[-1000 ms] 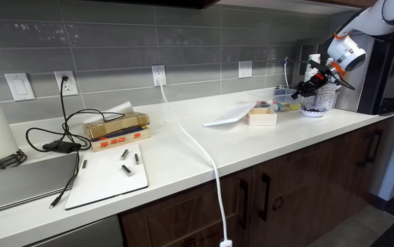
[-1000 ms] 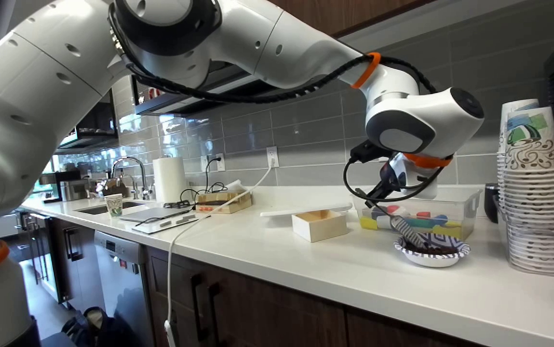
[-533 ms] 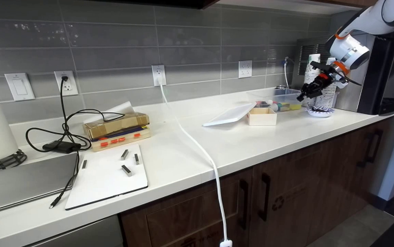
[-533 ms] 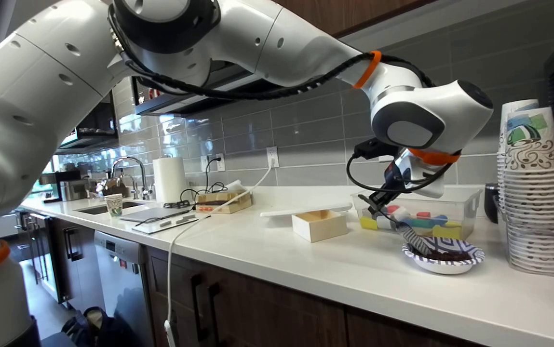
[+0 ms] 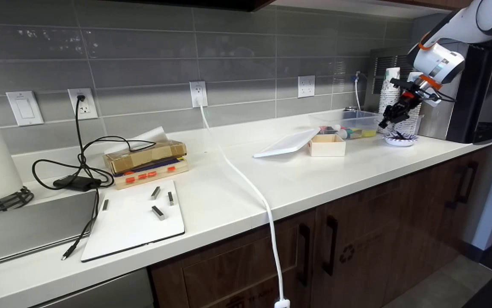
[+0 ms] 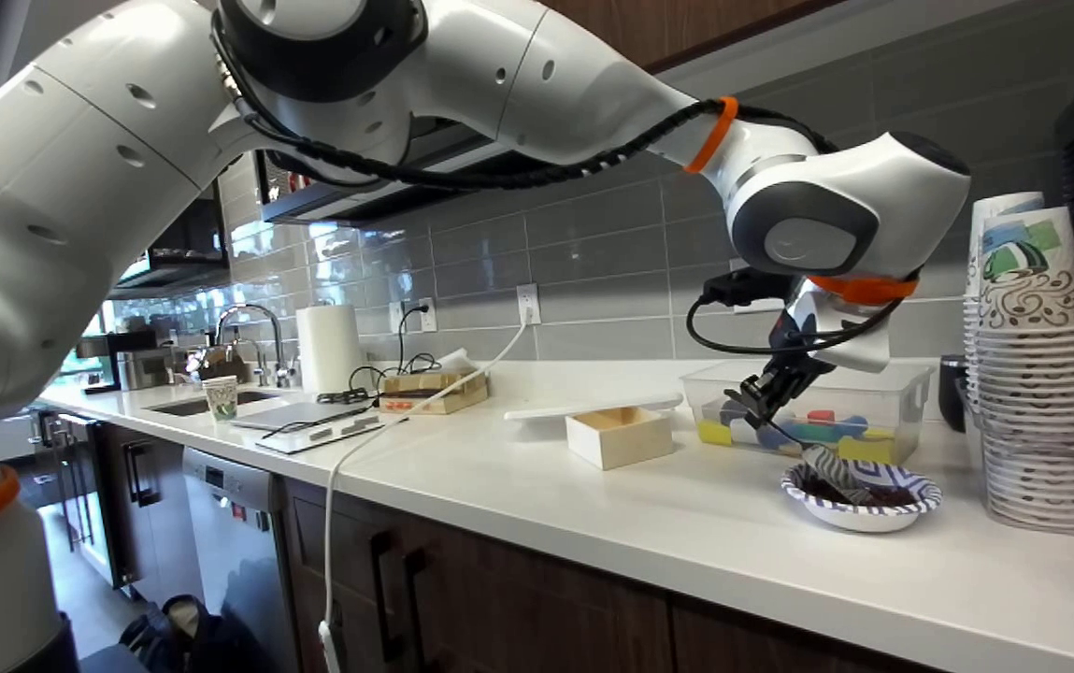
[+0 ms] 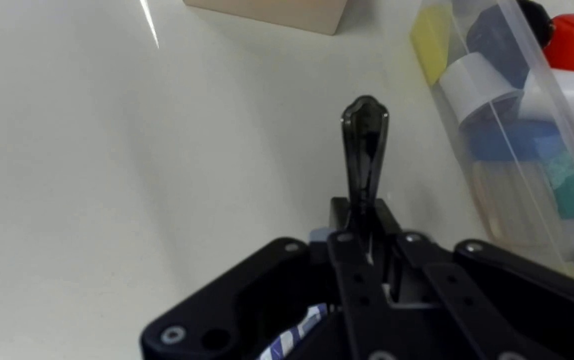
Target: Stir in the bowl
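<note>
The bowl is shallow and white with a purple-blue pattern. It stands on the counter in both exterior views (image 5: 400, 143) (image 6: 862, 520), and part of its rim shows in the wrist view (image 7: 291, 339). Dark contents (image 6: 890, 496) lie in it. My gripper is above and beside the bowl in both exterior views (image 5: 383, 124) (image 6: 750, 406). In the wrist view the gripper (image 7: 362, 214) is shut on a metal utensil, whose handle (image 7: 365, 135) sticks out past the fingertips. The utensil's striped-looking head (image 6: 836, 474) is tilted down into the bowl, among the dark contents.
Behind the bowl stands a clear bin (image 6: 913, 407) with colourful items. A tan open box (image 6: 625, 446) and a white lid (image 6: 583, 409) are on the gripper's far side from the cup stacks (image 6: 1039, 393). The counter's front edge (image 6: 780, 598) runs near the bowl.
My gripper and the utensil have moved toward the cup stacks, and the utensil lies flatter. The bowl has slid a little the same way, mostly in the first half second.
</note>
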Controlling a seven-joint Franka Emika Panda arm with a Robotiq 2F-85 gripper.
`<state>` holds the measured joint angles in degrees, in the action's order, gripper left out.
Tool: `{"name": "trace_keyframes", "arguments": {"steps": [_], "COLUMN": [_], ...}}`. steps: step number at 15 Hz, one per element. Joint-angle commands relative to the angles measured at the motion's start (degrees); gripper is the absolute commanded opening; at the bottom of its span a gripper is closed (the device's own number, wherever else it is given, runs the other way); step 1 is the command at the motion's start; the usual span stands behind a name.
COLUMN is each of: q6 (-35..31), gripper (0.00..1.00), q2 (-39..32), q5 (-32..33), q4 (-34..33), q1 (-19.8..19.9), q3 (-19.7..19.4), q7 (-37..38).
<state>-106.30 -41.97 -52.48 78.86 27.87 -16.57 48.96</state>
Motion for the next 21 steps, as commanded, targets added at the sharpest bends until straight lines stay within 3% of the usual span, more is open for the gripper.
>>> {"name": "trace_keyframes", "arguments": {"steps": [1, 6, 15, 21], "q6": [-4.4, -4.0, 10.4, 5.8], "gripper": [0.03, 0.03, 0.03, 0.03], "q2": [0.7, 2.1, 1.9, 1.5], "q5": [-0.4, -2.7, 0.7, 2.2], "q4": [0.6, 1.7, 0.8, 0.4], "q1": [-0.6, 0.2, 0.2, -0.7], "q3": [1.5, 4.1, 1.9, -1.2], "q7": [-4.9, -11.5, -6.6, -2.6]}}
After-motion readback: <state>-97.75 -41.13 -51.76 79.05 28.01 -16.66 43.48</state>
